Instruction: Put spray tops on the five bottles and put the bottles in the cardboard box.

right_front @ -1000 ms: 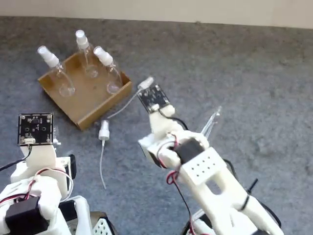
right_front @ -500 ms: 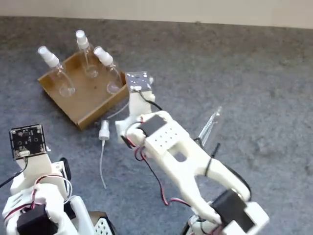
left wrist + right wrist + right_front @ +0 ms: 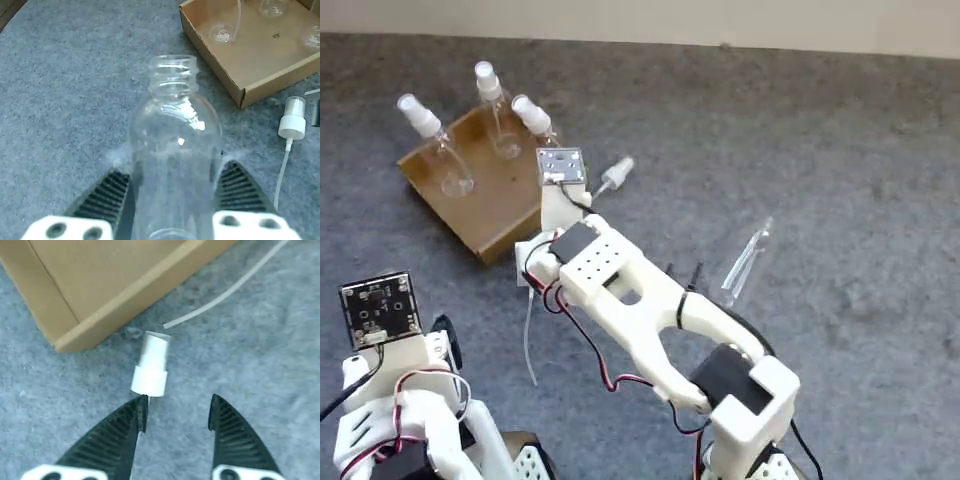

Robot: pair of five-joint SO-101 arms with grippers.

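My left claw [image 3: 172,171] is clamped around an uncapped clear bottle [image 3: 172,115] over the grey carpet [image 3: 60,100]. The cardboard box [image 3: 505,200] holds three capped bottles [image 3: 495,115], all standing. A spray top [image 3: 151,371] lies just off its corner, my right claw [image 3: 178,410] spread open over it. Another spray top [image 3: 617,172] lies farther right.

Left gripper [image 3: 172,172] clamped; right gripper [image 3: 178,402] spread, pointing down.

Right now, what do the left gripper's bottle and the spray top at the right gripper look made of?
The clear round bottle: glossy transparent plastic or glass; carpet shows through, highlights glint. The white spray top: opaque plastic, seemingly; smooth, moulded.
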